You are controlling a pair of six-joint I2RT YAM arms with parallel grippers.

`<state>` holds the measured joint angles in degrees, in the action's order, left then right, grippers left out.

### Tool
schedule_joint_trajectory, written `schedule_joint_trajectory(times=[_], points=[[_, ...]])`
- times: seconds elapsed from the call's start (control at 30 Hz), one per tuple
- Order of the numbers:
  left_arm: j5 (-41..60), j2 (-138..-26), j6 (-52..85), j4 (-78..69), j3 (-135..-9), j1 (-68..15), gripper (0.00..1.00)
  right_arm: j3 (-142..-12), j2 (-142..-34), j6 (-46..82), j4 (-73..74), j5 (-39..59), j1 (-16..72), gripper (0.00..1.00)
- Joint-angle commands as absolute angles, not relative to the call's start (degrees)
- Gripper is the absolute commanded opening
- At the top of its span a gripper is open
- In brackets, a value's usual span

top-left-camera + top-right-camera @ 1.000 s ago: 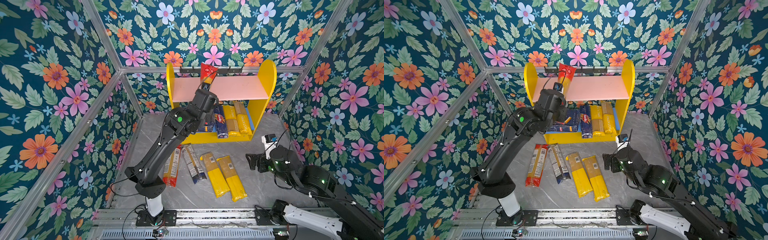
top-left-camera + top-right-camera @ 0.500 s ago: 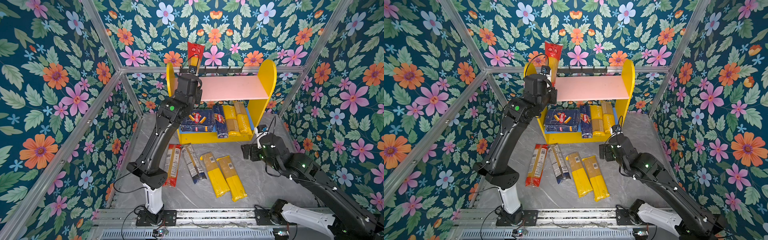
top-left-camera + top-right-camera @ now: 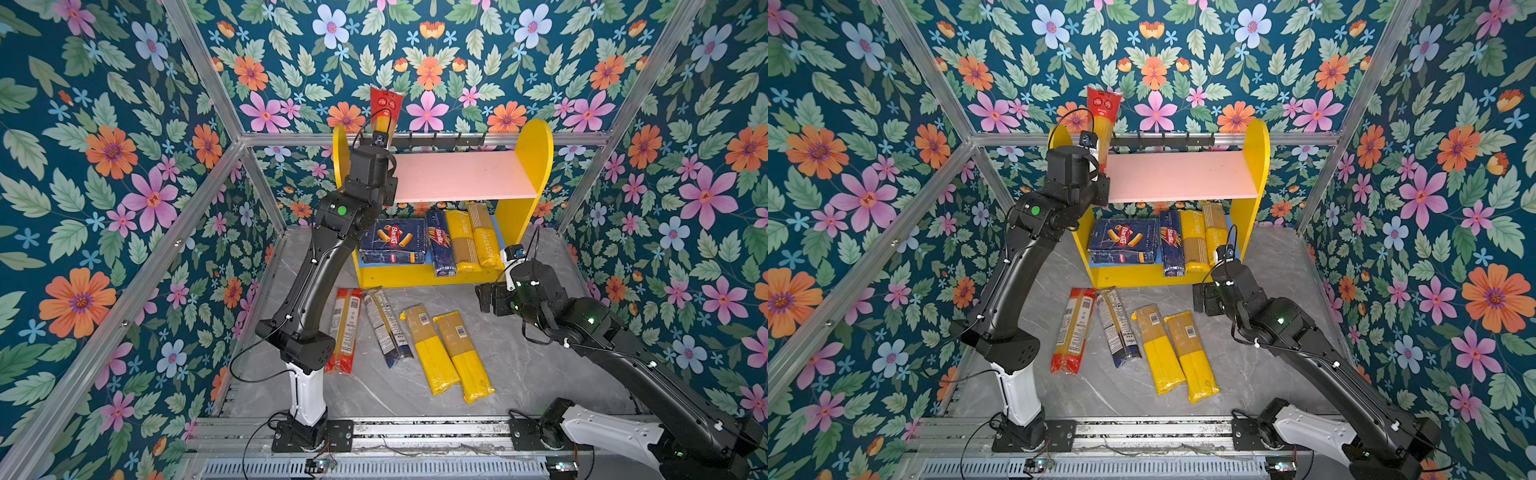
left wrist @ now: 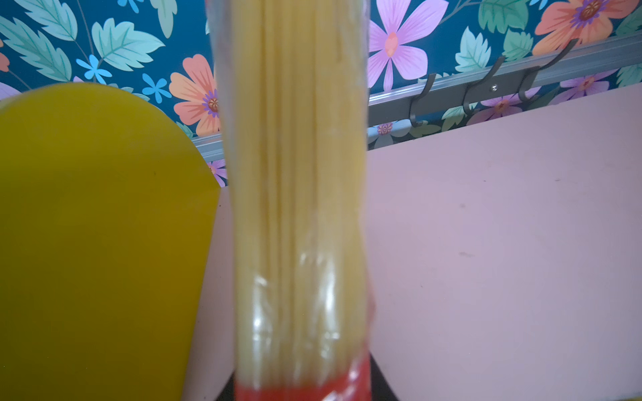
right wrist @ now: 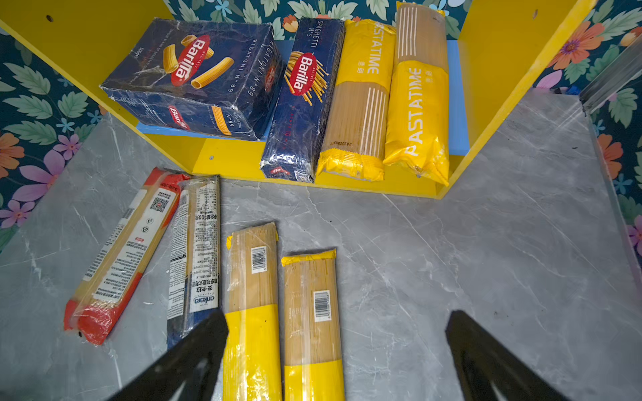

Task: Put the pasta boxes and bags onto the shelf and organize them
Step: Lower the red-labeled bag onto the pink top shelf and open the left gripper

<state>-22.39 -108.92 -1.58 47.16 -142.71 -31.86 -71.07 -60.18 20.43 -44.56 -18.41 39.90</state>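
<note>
Raised since a second ago, the red-ended bag now stands upright at the far-left top of the shelf, and the right arm has swung in nearer.
The left hand is clamped on the bag's lower part over the left end of the pink board, just beside the yellow side panel. The wrist hides its fingers in both top views. The left wrist view cuts off the bag's red top but shows its lower red end. Open room runs right along the board. The right hand, spread wide and holding nothing, hovers over the counter right of two yellow bags.
</note>
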Motion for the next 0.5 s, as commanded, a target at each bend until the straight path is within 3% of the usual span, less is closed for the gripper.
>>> schedule_joint_trajectory(times=[0.0, 0.1, 0.27, 0.47], points=[[-22.8, -108.34, -0.71, 38.86, -142.72, -31.38, 0.11, -71.2, -59.79, 20.19, -43.46, -18.43, 39.87, 0.99], [-22.42, -107.39, -0.35, 37.47, -140.65, -31.22, 0.28, -71.1, -59.26, 20.47, -43.76, -18.63, 39.79, 0.99], [-22.84, -106.94, -0.09, 36.47, -139.34, -31.11, 0.45, -70.53, -58.37, 21.15, -44.02, -18.57, 39.74, 0.99], [-22.11, -106.88, 0.09, 36.21, -138.97, -31.03, 0.5, -70.44, -57.18, 21.12, -44.2, -19.4, 39.78, 0.99]])
